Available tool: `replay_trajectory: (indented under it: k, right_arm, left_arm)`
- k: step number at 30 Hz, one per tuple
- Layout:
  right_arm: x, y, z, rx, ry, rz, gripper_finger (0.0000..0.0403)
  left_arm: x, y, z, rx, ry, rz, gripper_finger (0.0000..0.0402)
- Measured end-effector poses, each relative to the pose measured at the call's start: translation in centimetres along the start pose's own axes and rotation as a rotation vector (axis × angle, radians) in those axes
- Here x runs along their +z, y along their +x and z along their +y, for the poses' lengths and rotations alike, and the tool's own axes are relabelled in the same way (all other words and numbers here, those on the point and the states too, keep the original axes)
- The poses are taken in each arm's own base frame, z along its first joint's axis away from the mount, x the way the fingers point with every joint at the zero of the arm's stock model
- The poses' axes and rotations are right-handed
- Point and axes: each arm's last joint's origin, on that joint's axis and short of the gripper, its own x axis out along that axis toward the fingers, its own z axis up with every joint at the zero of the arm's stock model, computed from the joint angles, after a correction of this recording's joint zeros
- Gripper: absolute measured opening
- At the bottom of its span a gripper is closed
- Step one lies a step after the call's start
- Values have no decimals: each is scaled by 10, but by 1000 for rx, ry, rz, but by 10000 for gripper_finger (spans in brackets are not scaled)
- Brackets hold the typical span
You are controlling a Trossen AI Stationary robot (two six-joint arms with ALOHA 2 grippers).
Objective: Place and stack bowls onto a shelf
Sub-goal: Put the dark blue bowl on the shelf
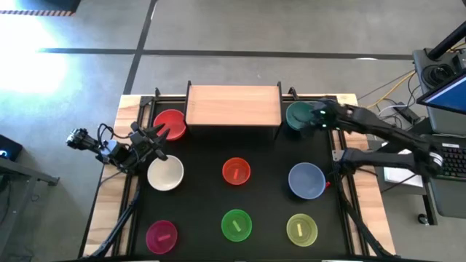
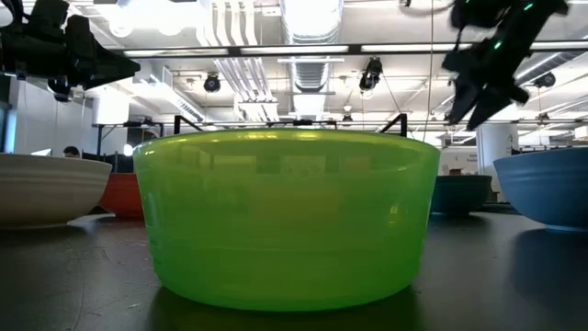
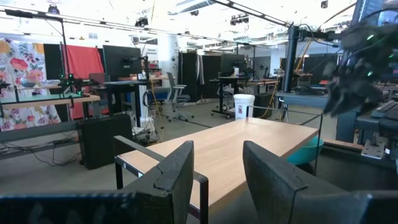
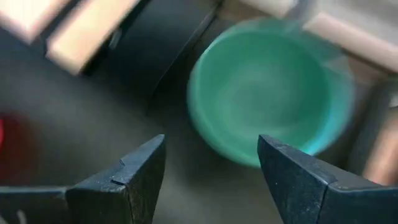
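From above, the open right gripper (image 1: 318, 116) is seen over the teal bowl (image 1: 297, 116), beside the bare shelf (image 1: 233, 106). In its wrist view, the rim could be missed. The left gripper (image 1: 155, 138), part open, holds nothing.

Overhead and right wrist views share the teal bowl (image 1: 298, 116) from above.

Right hand (image 4: 211, 171) hangs spread wide (empty), left hand (image 1: 156, 138) half-parted, also empty.
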Motion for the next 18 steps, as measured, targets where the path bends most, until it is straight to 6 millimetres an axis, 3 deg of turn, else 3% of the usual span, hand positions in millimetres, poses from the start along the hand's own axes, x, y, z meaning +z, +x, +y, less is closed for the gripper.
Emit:
replay_trajectory:
  k: [8, 18]
  right_arm:
    - [7, 30, -2, -2, -35, 144, 242]
    - [14, 54, 1, -7, -267, 249, 242]
  left_arm:
    - [0, 0, 0, 0, 0, 0, 122]
    - [0, 0, 0, 0, 0, 0, 122]
